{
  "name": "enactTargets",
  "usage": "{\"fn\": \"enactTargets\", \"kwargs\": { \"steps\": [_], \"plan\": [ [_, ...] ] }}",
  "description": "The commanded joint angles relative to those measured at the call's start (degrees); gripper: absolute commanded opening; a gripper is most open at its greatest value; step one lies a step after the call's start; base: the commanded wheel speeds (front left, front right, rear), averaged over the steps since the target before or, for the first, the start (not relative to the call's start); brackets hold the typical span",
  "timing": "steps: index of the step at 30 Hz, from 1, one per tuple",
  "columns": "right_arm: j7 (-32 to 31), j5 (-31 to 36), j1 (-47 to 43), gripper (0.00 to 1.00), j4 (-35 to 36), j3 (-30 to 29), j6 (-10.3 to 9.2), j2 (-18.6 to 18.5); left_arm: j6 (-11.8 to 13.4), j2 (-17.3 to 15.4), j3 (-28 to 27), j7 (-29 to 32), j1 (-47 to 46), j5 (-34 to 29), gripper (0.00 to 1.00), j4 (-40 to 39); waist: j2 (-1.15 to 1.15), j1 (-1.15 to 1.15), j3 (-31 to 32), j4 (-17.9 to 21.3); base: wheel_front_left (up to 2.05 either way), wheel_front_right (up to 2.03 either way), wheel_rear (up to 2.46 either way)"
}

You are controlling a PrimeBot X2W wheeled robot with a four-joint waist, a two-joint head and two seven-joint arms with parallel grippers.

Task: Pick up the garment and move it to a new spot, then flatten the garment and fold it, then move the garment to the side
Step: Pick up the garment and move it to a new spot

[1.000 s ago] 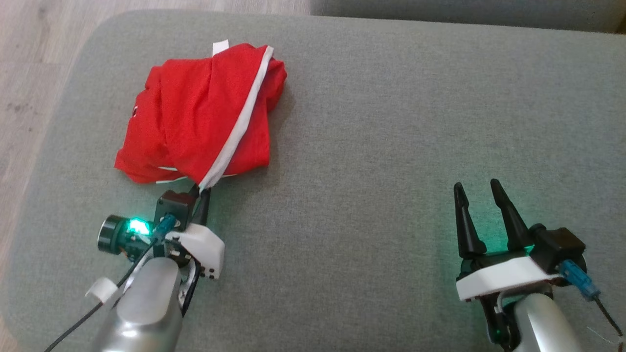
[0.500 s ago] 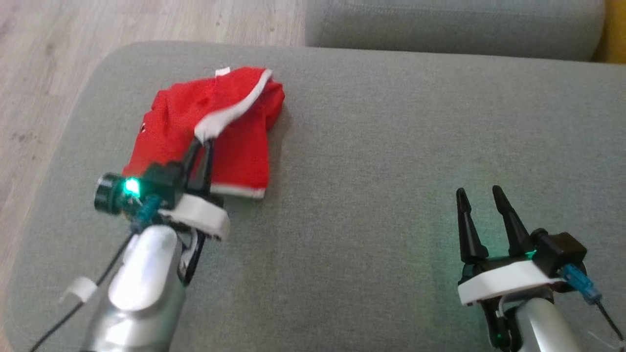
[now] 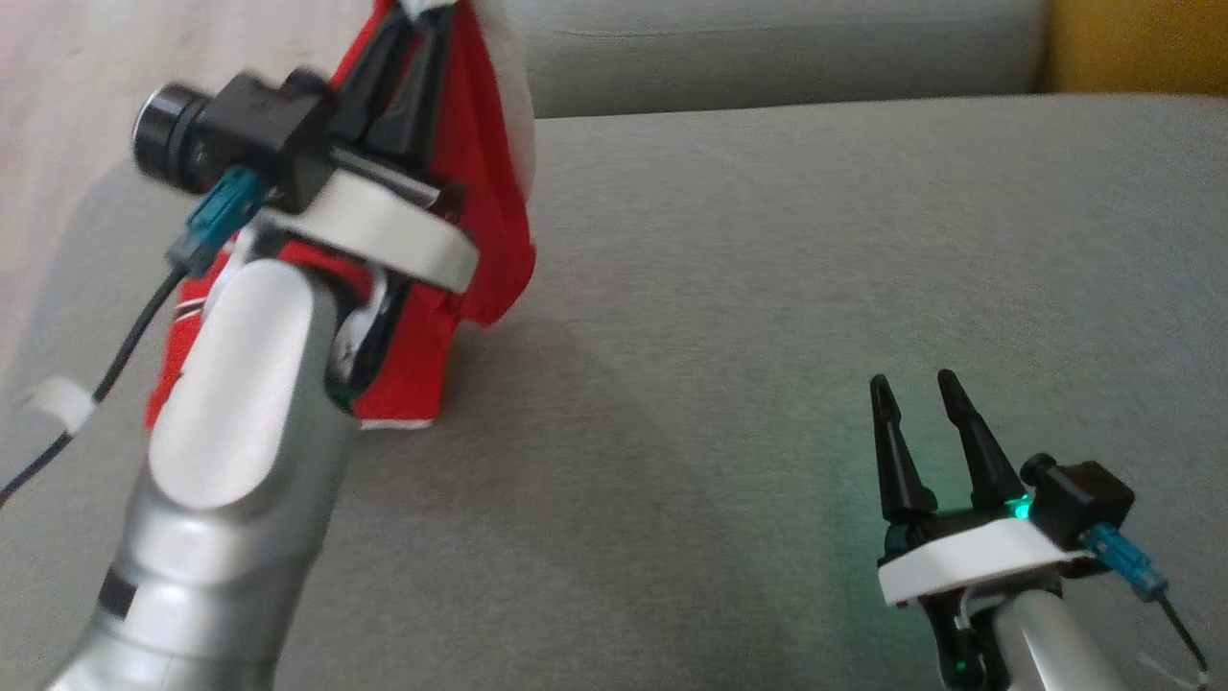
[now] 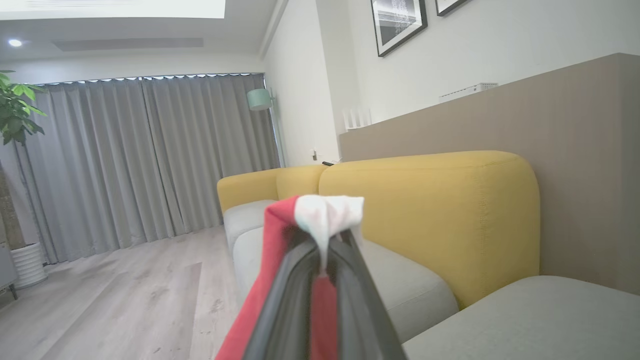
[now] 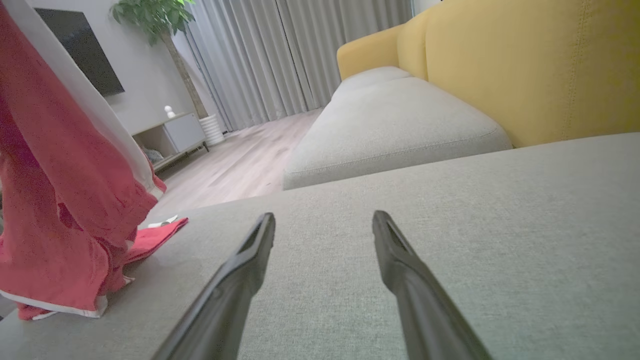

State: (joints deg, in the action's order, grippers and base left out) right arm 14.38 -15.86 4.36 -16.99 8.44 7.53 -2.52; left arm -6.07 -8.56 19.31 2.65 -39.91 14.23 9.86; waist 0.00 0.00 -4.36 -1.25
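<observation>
1. the left claw (image 3: 408,38) is raised well above the left end of the grey seat cushion (image 3: 767,288). its two dark fingers are pressed together on a white-trimmed edge of the garment (image 3: 489,221).
2. the red garment hangs from that grip in a long drape over the cushion's left end. its lower hem, edged with a white band, reaches down to the cushion surface, and a small red flap lies flat on the cushion just beside it.
3. in the left wrist view the pinched white trim bunches over the fingertips, and red cloth trails down along the left finger.
4. the right claw (image 3: 911,384) sits low over the cushion's right front part. its fingers are spread wide with nothing between them, and it is well apart from the garment.
5. beyond the cushion's far edge are a second grey seat (image 5: 390,125) and a yellow backrest (image 5: 550,65).
</observation>
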Motion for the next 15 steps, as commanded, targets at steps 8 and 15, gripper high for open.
{"fn": "enactTargets", "kwargs": {
  "steps": [8,15],
  "plan": [
    [0.6,-3.7,4.8,1.00,4.5,4.2,-0.04,-0.4,-0.7,2.7,2.2,3.1,-12.7,2.2,0.00,-0.3,0.00,0.00,-3.1,13.1,0.00,0.00,0.00],
    [0.6,-6.1,5.6,1.00,6.6,7.4,-0.04,-0.4,0.5,4.6,3.5,0.3,-22.7,1.7,0.00,7.5,0.00,0.00,-6.1,21.5,0.00,0.00,0.00]
  ]
}}
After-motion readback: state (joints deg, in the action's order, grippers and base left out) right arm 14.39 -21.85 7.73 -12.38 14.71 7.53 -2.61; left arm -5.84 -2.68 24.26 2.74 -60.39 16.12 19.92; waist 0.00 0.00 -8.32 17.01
